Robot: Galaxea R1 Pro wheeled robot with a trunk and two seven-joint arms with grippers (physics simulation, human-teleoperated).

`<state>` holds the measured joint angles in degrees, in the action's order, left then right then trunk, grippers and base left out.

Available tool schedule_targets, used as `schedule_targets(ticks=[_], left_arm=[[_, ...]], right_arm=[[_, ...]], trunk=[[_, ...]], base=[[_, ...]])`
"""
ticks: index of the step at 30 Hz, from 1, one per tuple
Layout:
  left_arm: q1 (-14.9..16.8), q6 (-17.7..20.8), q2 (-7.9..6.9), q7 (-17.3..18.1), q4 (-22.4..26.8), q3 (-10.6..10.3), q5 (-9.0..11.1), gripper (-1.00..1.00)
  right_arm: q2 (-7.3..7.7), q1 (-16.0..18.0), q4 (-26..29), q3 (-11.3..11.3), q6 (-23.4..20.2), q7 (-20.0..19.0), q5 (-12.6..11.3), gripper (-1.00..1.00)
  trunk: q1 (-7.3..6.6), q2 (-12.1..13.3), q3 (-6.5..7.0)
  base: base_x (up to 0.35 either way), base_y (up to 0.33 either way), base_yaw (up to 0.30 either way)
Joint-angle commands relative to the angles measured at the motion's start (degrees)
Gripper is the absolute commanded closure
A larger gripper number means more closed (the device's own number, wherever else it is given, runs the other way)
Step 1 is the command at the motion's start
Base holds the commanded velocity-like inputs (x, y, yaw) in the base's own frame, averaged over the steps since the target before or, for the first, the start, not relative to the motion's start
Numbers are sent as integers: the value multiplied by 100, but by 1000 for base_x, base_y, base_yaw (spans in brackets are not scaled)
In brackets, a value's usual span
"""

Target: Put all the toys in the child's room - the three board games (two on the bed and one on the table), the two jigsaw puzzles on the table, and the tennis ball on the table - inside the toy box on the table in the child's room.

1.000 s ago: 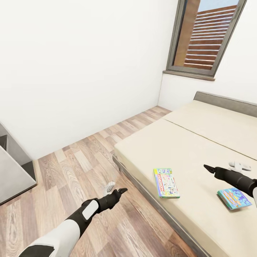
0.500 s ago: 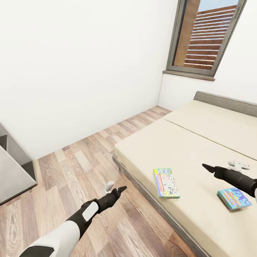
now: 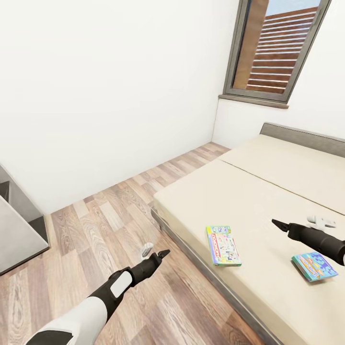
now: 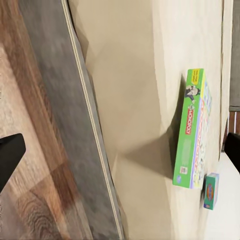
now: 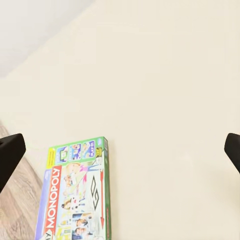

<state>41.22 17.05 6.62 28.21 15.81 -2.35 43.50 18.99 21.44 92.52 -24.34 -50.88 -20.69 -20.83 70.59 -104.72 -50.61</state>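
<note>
My left gripper (image 3: 155, 254): fingers spread, nothing between them, hanging over the wooden floor (image 3: 96, 230) just off the bed's near long edge.
My right gripper (image 3: 299, 229): fingers wide apart in the right wrist view, empty, above the mattress, between the two boxes.
Monopoly board game (image 3: 223, 245): flat on the bed (image 3: 268, 191), close to the near long edge, untouched.
Smaller blue board game (image 3: 314, 266): flat on the mattress, further in from that edge, well apart from the first.
Corner of the table (image 3: 17, 235): pale grey.
Progress, by my reckoning: both bed games not yet lifted, so that part is all ahead.
Views compared: the left wrist view gives the green side of the Monopoly box and the grey bed frame (image 4: 65, 125); the right wrist view gives its printed cover; the head view adds the window (image 3: 275, 50).
</note>
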Motion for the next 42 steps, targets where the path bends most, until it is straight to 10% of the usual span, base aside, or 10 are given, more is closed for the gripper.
schedule_targets(ticks=[1,22,42], left_arm=[[2,36,-3,-24,2,-23,58,-100],[39,-121,95,-801,77,-77,17,-100],[45,-148,135,-171,132,-100,22,-100]], right_arm=[[-1,6,3,-11,-26,-45,26,-100],[-1,67,3,-18,-46,-12,47,-100],[2,93,3,-18,-100,3,60,-100]], trunk=[[-1,-2,-4],[-1,-2,-4],[-1,-2,-17]], base=[[0,0,0],[0,0,0],[0,0,0]])
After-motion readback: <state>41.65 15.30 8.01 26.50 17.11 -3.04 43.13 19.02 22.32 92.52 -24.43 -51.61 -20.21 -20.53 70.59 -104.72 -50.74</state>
